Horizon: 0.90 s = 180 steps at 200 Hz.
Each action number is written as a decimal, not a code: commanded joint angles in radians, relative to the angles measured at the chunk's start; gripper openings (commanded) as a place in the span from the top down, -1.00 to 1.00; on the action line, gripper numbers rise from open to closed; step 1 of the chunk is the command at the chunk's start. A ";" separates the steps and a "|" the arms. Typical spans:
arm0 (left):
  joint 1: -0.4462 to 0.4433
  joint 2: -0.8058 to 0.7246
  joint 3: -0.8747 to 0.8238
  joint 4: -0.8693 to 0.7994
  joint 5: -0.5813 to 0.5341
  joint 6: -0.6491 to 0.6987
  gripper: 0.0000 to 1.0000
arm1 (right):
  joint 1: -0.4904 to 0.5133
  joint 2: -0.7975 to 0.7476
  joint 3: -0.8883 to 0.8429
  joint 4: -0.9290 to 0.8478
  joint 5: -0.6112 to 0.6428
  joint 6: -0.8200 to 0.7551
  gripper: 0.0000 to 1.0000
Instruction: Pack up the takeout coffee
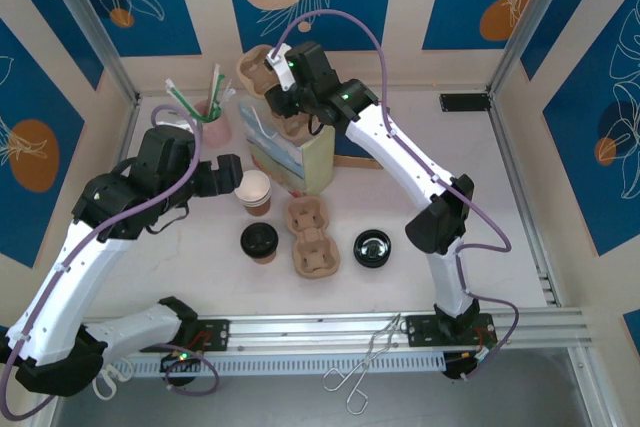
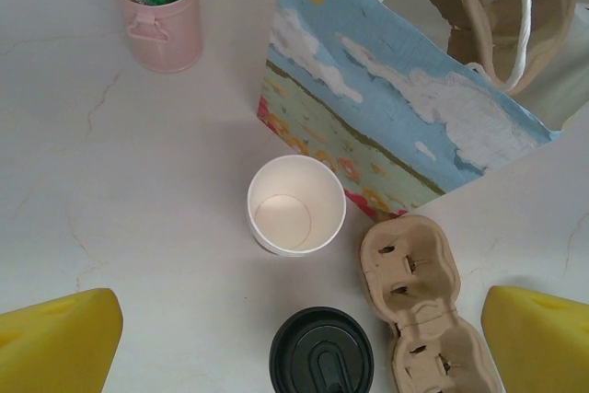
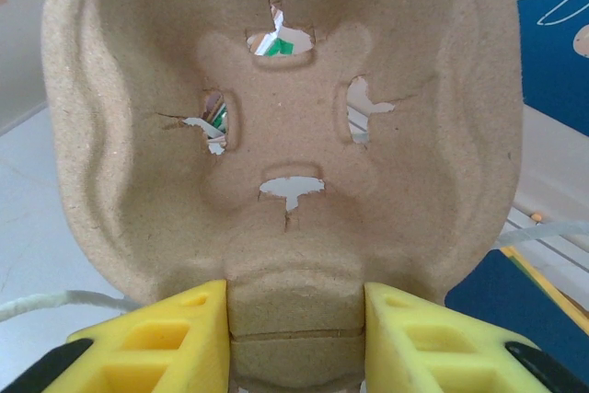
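The takeout coffee (image 1: 259,240), a brown paper cup with a black lid, stands on the table left of centre. In the left wrist view the takeout coffee (image 2: 321,352) lies low between my yellow fingers. My left gripper (image 1: 232,183) (image 2: 304,342) hangs open above it, next to the lidless cup (image 1: 255,189) (image 2: 295,204). My right gripper (image 1: 282,90) (image 3: 296,338) is shut on a pulp cup carrier (image 3: 285,117) (image 1: 256,67), gripping its middle bridge over the mouth of the printed paper bag (image 1: 300,159) (image 2: 396,108).
A second pulp carrier (image 1: 312,237) (image 2: 419,292) lies right of the coffee. A loose black lid (image 1: 373,248) sits further right. A pink holder with straws (image 1: 212,119) (image 2: 166,25) stands at the back left. Metal tongs (image 1: 360,367) lie by the front rail.
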 commanded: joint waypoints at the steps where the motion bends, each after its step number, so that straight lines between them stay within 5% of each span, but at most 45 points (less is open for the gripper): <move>1: 0.019 0.012 0.011 -0.004 -0.026 0.034 -1.00 | 0.007 -0.021 -0.017 -0.052 -0.008 -0.012 0.26; 180: 0.069 0.002 -0.025 0.047 -0.001 0.086 -1.00 | 0.012 0.030 -0.039 -0.241 -0.001 -0.006 0.26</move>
